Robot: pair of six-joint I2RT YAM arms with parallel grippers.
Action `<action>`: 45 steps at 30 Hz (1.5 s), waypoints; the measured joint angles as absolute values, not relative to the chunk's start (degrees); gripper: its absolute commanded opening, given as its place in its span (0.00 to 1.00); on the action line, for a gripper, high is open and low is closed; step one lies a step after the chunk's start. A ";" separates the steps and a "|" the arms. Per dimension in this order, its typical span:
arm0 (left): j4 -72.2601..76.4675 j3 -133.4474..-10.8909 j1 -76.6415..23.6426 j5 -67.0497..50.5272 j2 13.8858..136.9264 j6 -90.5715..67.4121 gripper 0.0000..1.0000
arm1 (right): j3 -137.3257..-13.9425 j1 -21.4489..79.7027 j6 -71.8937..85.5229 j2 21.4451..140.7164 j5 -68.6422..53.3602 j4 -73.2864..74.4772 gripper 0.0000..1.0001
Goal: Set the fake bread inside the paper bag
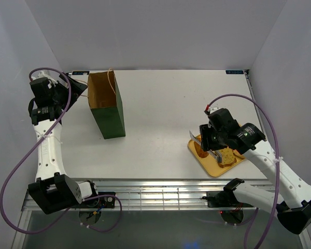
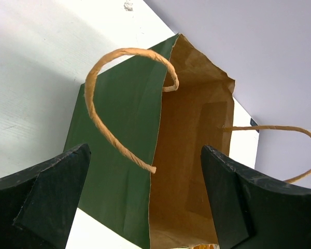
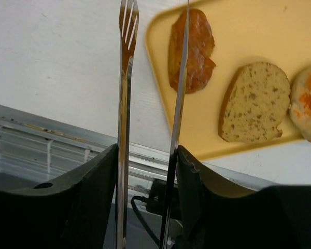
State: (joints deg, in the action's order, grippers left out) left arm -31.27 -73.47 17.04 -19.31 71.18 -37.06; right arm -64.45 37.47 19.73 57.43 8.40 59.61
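The paper bag stands upright at the back left, dark green outside and brown inside, mouth open. My left gripper hangs open beside its mouth; the left wrist view looks into the bag between the wide-apart fingers. My right gripper is shut on the metal tongs, whose two arms stand apart and reach over the yellow tray. The fake bread lies on that tray: a brown roll under one tong arm, a speckled slice and a round bun.
The tray sits at the front right, close to the metal rail along the table's near edge. Cord handles loop off the bag's left and right sides. White walls close in the table on three sides.
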 measured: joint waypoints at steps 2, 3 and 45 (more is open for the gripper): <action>-31.24 -72.97 17.04 -19.33 70.37 -36.86 0.98 | -61.12 36.25 20.14 55.77 9.32 60.64 0.53; -31.27 -72.60 17.04 -19.33 69.89 -36.84 0.98 | -60.07 35.92 20.40 55.02 9.78 61.14 0.53; -31.27 -69.78 17.04 -21.47 67.64 -36.47 0.98 | -50.02 34.50 24.25 56.34 8.60 59.79 0.43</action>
